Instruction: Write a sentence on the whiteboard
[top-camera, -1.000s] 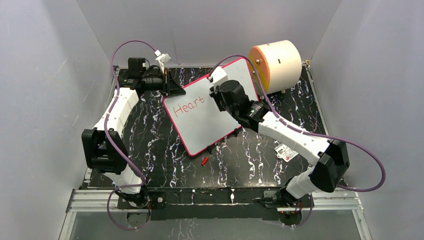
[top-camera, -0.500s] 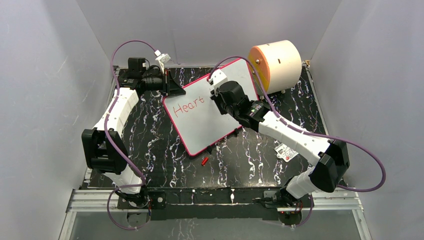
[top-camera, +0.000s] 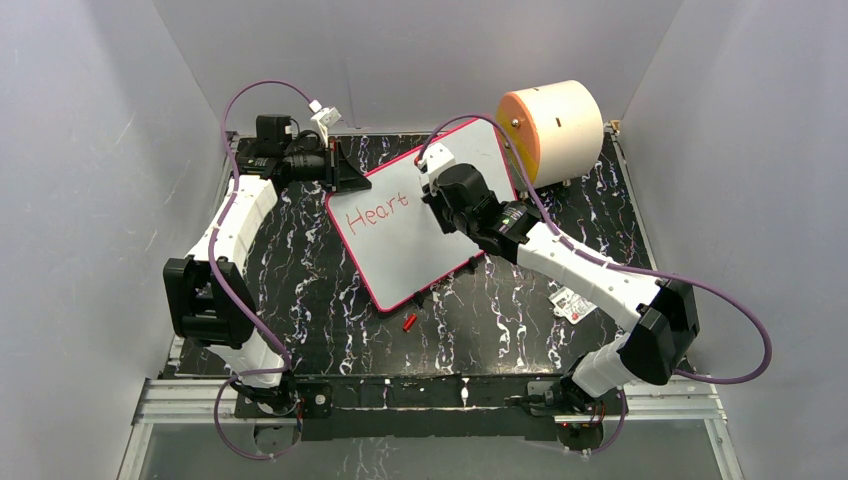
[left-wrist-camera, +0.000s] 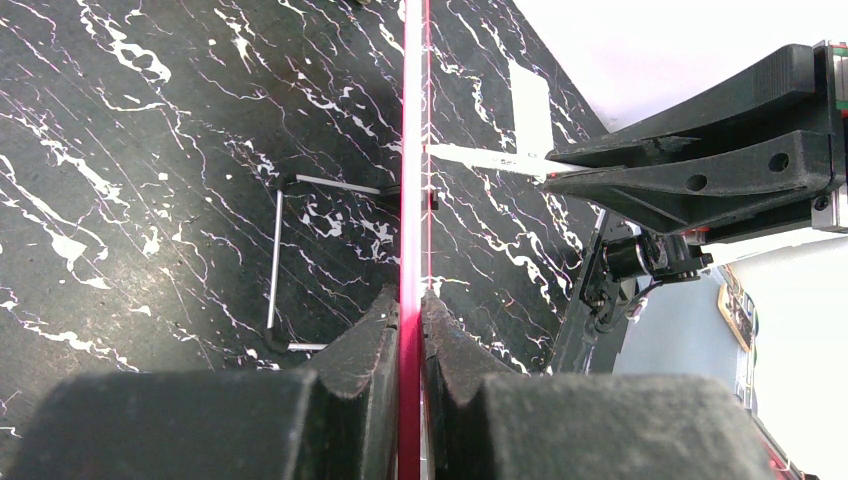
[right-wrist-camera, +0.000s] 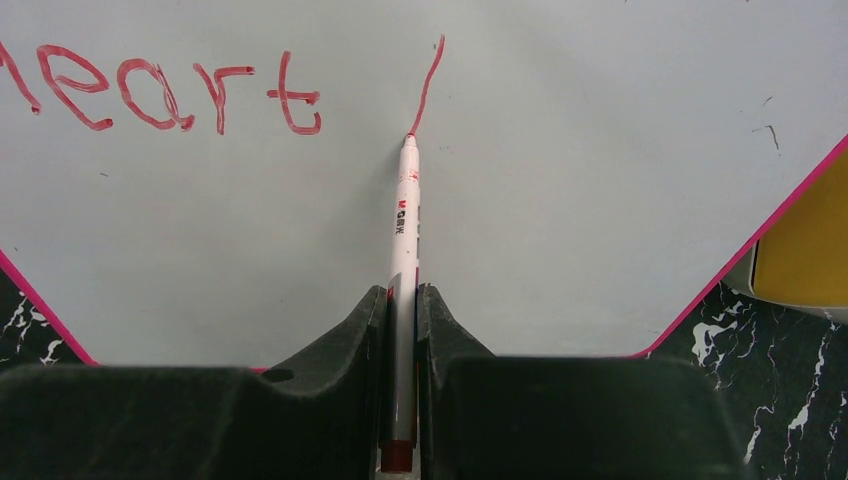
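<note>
L gripper (left-wrist-camera: 411, 305) clamped tight on the pink-red rim of the whiteboard (top-camera: 400, 262) at its far-left edge, steadying it on the black marbled table (top-camera: 490, 310) while R gripper (right-wrist-camera: 402, 300), jaws closed on the barrel of a white marker (right-wrist-camera: 404, 215), works the board's centre. The sentence (top-camera: 377, 213) so far reads "Heart" in red. Wrist cam shows the nib at the foot of a fresh slanted stroke (right-wrist-camera: 428, 82) just right of that word, so word no. 2 looks barely begun, w/ most of the job left. Board lies slantwise between the arms, its far-right corner beside a cream cylinder (top-camera: 555, 125). A small red piece (top-camera: 409, 322), poss. the pen cap, lies on the table just off the near edge. Judging by its look, the board is thin, light, stiff and slick-faced: best held by the rim as here, never the face, since a one-edge pinch may let it pivot under pen pressure. Marker barrel is slim and smooth and could slip in the jaws if pressed hard
</note>
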